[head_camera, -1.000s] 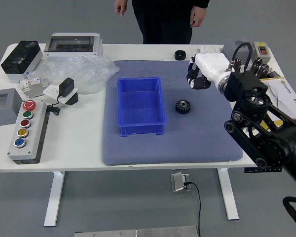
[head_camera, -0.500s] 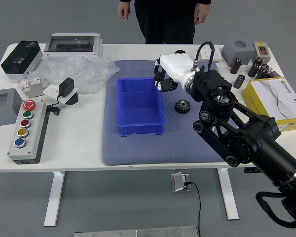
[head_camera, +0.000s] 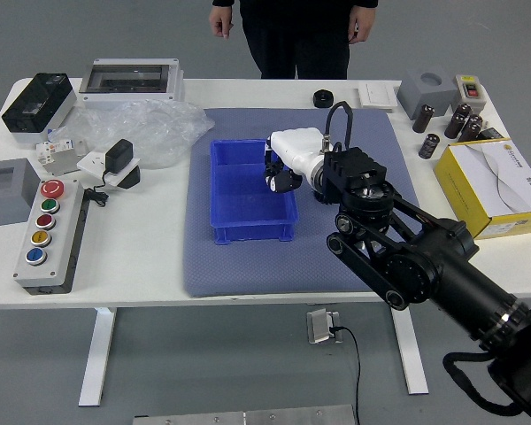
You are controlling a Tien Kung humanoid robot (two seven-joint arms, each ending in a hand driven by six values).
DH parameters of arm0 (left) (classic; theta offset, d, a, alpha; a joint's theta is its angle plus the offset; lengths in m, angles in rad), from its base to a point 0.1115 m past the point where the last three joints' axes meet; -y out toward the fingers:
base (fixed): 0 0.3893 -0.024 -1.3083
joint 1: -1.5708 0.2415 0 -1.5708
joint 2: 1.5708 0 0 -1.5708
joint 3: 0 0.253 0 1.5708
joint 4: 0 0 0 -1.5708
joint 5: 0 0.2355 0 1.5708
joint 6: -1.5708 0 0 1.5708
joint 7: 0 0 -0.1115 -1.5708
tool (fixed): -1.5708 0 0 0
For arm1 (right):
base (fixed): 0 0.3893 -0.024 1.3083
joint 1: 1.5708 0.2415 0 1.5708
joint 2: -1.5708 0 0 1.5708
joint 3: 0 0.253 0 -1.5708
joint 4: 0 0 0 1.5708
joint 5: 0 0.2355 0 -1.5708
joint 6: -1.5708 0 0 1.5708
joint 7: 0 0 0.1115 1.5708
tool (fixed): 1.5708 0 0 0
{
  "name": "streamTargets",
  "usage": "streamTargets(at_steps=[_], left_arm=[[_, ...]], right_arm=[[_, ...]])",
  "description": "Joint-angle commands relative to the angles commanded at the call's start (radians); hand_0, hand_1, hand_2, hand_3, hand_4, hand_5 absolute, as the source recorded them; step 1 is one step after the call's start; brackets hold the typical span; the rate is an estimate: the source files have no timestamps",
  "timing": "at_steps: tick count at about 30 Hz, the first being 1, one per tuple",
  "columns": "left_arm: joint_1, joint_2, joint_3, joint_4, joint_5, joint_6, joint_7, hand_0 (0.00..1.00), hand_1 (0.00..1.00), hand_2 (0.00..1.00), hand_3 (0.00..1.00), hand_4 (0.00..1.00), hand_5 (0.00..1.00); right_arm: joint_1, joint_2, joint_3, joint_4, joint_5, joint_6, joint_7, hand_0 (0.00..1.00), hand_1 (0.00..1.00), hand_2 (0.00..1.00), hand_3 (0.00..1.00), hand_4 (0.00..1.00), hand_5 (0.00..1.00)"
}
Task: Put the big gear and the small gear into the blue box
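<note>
Head view: gear point(head_camera: 324, 198) partly hidden

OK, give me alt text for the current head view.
Right robot hand reaches over the blue box; whether it holds anything is unclear. A dark gear, partly hidden by the arm, sits on the mat to the box's right. A person stands at the far side, hands lowered.

The robot's right arm point(head_camera: 411, 266) reached in from the lower right, its black forearm slanting forward and inward. At the wrist point(head_camera: 325, 172) the right hand point(head_camera: 299, 152) pointed inward, its white back uppermost and its palm side apparently turned downward, though partly hidden. The person's right hand point(head_camera: 221, 21) and left hand point(head_camera: 362, 24) hung at the sides.
</note>
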Motion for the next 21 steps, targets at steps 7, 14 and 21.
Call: streamTargets(at_steps=[7, 14, 21], left_arm=[[0.001, 0.000, -0.001, 0.000, 0.003, -0.001, 0.001, 0.828, 0.785, 0.777, 0.758, 0.661, 0.352], [0.001, 0.001, -0.003, 0.000, 0.004, 0.000, 0.001, 0.828, 0.786, 0.777, 0.756, 0.661, 0.356], [-0.001, 0.003, -0.003, 0.000, -0.003, 0.002, 0.000, 0.828, 0.785, 0.776, 0.757, 0.662, 0.355]], right_arm=[[0.004, 0.000, 0.006, -0.007, 0.000, 0.014, 0.002, 0.644, 0.614, 0.763, 0.901, 0.799, 0.424], [0.017, 0.000, 0.006, 0.003, 0.000, 0.022, 0.001, 0.665, 0.633, 0.789, 0.888, 0.822, 0.455], [0.016, -0.047, 0.005, 0.049, 0.000, 0.022, 0.001, 0.654, 0.617, 0.752, 0.826, 0.809, 0.452]])
